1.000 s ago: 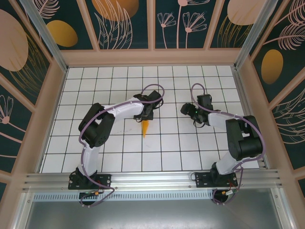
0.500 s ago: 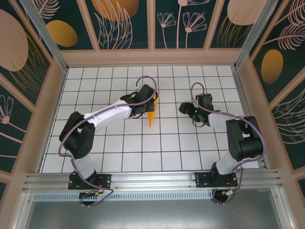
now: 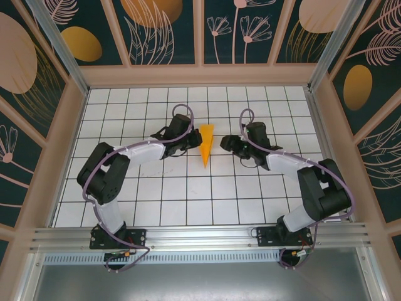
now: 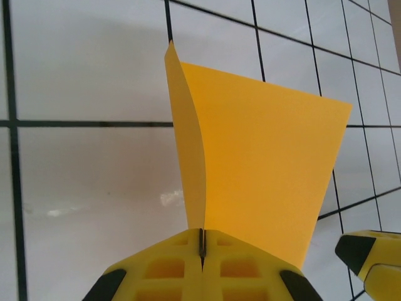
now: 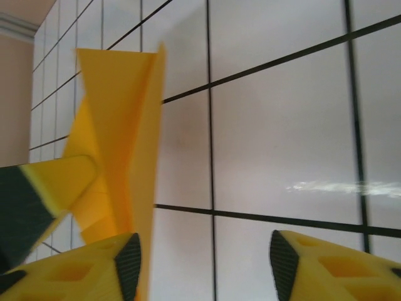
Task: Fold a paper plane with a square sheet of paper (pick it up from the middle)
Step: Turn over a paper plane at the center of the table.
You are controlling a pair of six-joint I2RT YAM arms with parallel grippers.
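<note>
Left tool (image 4: 202, 241) pinching paper plane (image 4: 263, 169) (orange-yellow, folded); right tool (image 5: 205, 254) spread, just beside it.

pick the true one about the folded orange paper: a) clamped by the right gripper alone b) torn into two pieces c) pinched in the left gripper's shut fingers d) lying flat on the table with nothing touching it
c: in the left wrist view the paper rises straight out of the closed seam of the left gripper, while the right gripper stands open beside it.
</note>
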